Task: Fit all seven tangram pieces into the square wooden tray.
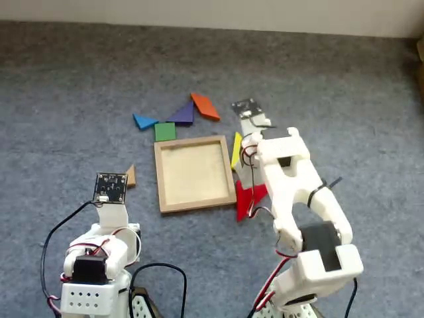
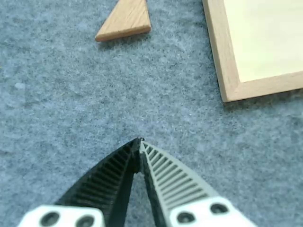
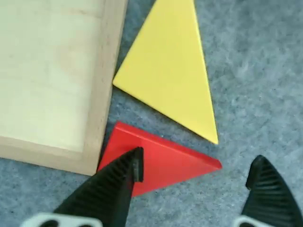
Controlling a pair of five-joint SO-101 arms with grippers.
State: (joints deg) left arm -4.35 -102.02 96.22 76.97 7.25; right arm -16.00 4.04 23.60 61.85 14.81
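Right gripper (image 3: 198, 165) gapes wide over the red triangle (image 3: 161, 163); left gripper (image 2: 140, 142) is closed on nothing.
I note one right fingertip (image 3: 135, 165) above the red triangle beside the tray (image 3: 102, 94) rim, the other above carpet; contact I cannot confirm; the yellow triangle (image 3: 170, 75) lies just beside; the left tips meet over carpet near the wooden triangle (image 2: 125, 21); in the high view the right arm covers part of both coloured triangles.

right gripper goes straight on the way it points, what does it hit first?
Probably the red triangle, lying under the open right gripper next to the wooden tray rim. The yellow triangle lies farther on. Height above it is unclear.
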